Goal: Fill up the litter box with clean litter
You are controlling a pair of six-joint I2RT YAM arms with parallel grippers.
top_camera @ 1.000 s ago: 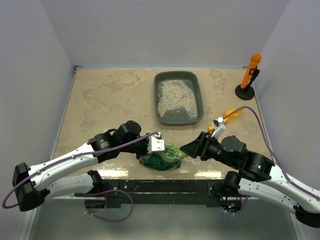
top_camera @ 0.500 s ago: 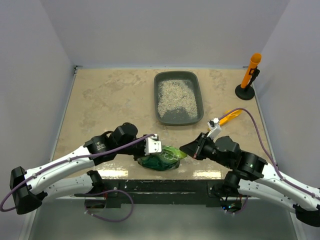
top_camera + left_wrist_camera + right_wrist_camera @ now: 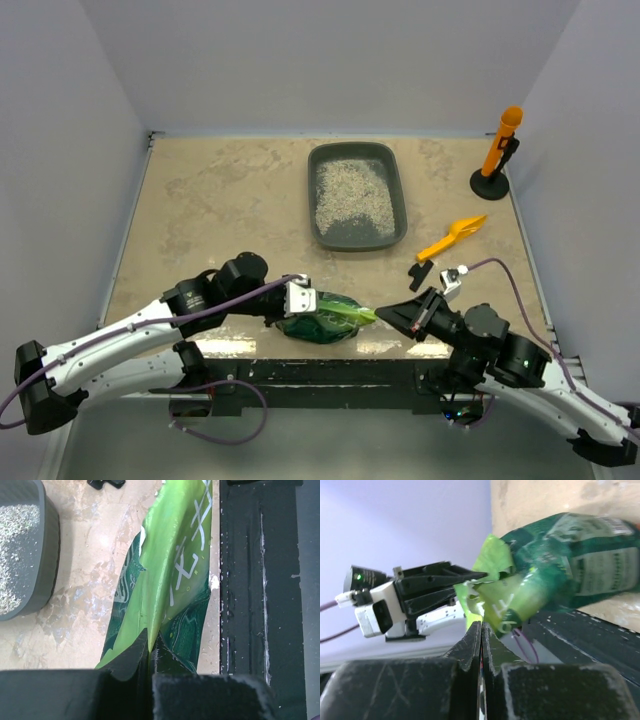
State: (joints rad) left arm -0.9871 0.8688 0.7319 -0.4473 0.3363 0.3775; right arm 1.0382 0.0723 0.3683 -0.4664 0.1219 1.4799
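While the tray (image 3: 357,196) of litter (image 3: 352,192) sits far on the worktop (image 3: 220,200), I see my left claw (image 3: 305,299) and right claw (image 3: 384,314) each pinched tight on the green bag (image 3: 325,318) near me.

Left wrist view: litter box (image 3: 30,555) cut by left + top edges, only one corner w/ litter (image 3: 15,525) shows; bag (image 3: 170,595) top runs off frame. Right wrist view: bag print too blurred to read, its right end cut off
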